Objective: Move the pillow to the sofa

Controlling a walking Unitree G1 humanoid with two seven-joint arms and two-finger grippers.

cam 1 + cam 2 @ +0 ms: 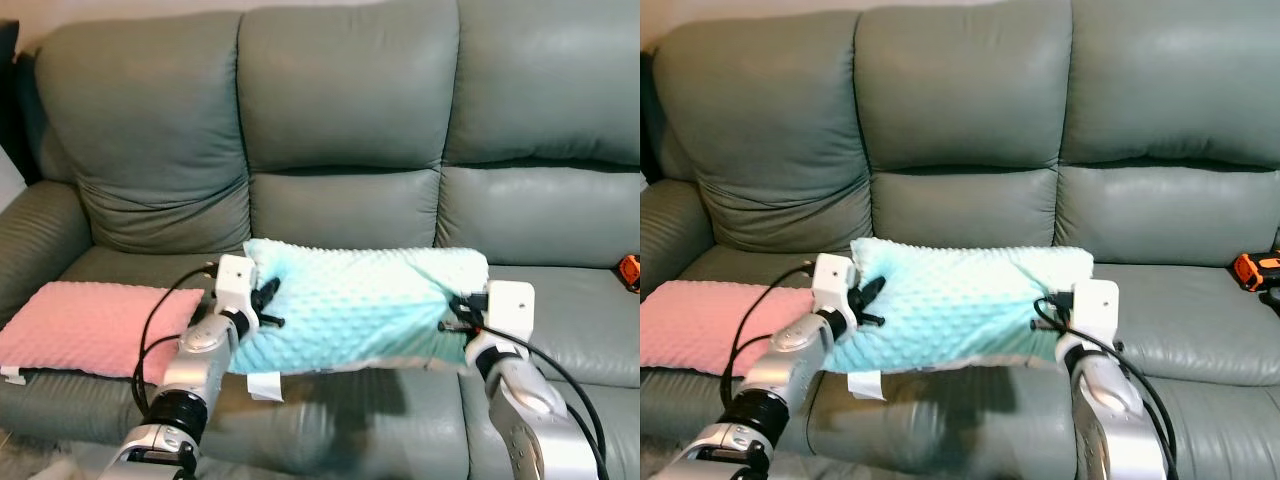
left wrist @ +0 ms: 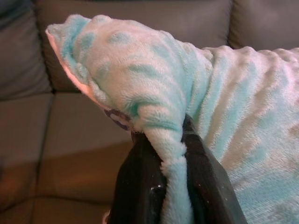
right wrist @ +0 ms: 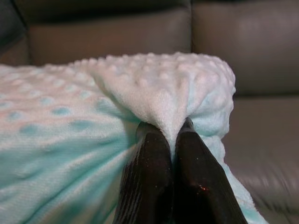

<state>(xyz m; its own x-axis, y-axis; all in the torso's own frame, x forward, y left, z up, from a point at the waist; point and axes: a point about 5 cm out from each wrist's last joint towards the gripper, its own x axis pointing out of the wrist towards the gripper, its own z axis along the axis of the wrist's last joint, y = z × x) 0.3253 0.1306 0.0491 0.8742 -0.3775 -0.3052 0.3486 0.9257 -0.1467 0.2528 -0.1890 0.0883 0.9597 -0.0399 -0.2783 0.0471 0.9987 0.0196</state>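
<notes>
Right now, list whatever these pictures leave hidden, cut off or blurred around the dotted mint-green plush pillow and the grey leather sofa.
- Dotted mint-green plush pillow: its underside, and whether it rests on the grey leather sofa, are hidden by its own bulk in the eye views.
- Left gripper and right gripper: fingertips are buried in plush folds.
- Orange object: cut by the right edge.
- Pink pillow: its left end is cut off in the right eye view.
- Sofa front: blurred.
</notes>
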